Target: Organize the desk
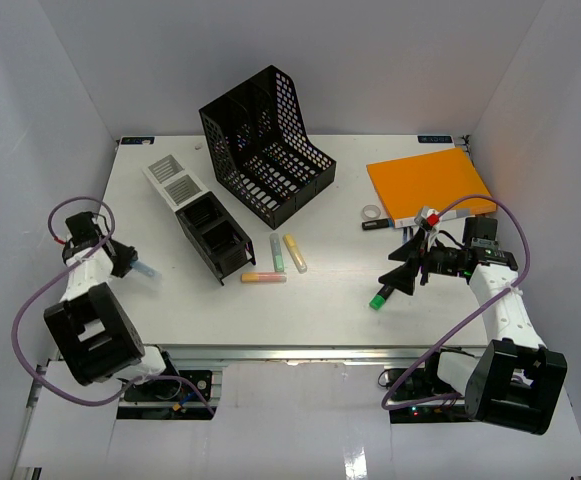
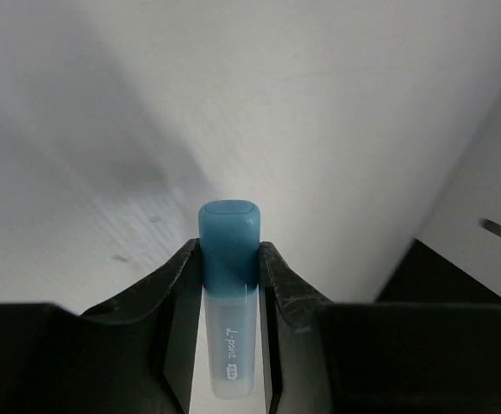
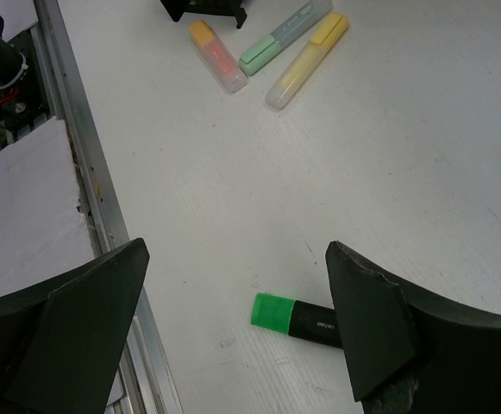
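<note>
At the left edge of the white desk point(image 1: 350, 310), my left gripper point(image 1: 128, 262) is shut on a blue highlighter point(image 1: 145, 269). In the left wrist view both jaws press the sides of the highlighter's blue cap point(image 2: 228, 246), and its clear barrel runs back between them just above the desk. My right gripper point(image 1: 402, 275) hangs open over the right front of the desk. A black marker with a green cap point(image 3: 297, 317) lies on the surface below its wide-spread fingers, nearer the right one and untouched.
Orange point(image 1: 263, 277), pale green point(image 1: 277, 254) and yellow point(image 1: 295, 253) highlighters lie mid-desk beside a black and white compartment organiser point(image 1: 200, 218). A black mesh file rack point(image 1: 265, 145) stands behind. An orange folder point(image 1: 432, 183), a tape ring point(image 1: 371, 212) and a dark pen point(image 1: 375, 225) sit right. A metal rail point(image 3: 86, 172) edges the front.
</note>
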You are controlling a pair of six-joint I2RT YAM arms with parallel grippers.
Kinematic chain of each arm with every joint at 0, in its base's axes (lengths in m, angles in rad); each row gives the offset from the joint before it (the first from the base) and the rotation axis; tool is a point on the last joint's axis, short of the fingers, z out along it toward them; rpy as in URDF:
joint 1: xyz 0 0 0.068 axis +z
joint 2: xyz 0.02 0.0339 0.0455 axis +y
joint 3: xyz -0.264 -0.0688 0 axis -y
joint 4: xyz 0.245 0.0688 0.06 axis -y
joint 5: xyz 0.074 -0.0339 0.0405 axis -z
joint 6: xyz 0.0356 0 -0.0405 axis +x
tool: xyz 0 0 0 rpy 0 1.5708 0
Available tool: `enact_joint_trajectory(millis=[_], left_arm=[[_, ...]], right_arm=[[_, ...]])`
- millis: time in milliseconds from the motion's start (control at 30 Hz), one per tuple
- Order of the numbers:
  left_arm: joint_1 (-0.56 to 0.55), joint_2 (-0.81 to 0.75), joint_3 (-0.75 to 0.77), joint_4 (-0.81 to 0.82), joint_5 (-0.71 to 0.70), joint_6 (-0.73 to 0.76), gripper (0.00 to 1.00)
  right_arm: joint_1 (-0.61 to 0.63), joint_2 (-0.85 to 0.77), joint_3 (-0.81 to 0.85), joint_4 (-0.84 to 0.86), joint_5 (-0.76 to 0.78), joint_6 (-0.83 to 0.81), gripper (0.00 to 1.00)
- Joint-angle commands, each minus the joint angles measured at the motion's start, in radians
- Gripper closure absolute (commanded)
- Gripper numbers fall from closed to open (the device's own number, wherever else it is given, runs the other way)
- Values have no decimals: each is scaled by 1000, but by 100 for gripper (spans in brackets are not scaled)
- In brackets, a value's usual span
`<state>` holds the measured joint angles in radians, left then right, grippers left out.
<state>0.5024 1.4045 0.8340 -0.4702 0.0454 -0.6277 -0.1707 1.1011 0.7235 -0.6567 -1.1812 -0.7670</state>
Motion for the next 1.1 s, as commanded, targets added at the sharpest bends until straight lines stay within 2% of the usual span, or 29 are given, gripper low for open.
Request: enact_joint_trajectory(millis=[0,100,200,300,400,567,767,1067], left_arm=[[-87,-164,74,158,96,11,100],[-175,-210,100,307,-3,33,100],[-251,-181,146,407,-54,64,100],[-283,-103,220,556,-58,66,100],[-321,29,354,612,-76,93,100],[-402,212,524,693,-186,258,100],[-423,318,481,948,-256,424,100],[-435,396,465,984,-264,463,100]], right_arm=[[-9,-1,13,-14,-31,-17,10],[-9,2,13,-13,-32,-17,10],[-9,3,13,-14,-29,-20,10],[-8,8,13,-14,-28,-23,10],[-9,14,13,-13,-27,-26,10],[-7,14,13,-18,-26,-33,10],[-9,20,13,-21,-24,-44,10],[-7,33,13,-26,-13,-59,10]])
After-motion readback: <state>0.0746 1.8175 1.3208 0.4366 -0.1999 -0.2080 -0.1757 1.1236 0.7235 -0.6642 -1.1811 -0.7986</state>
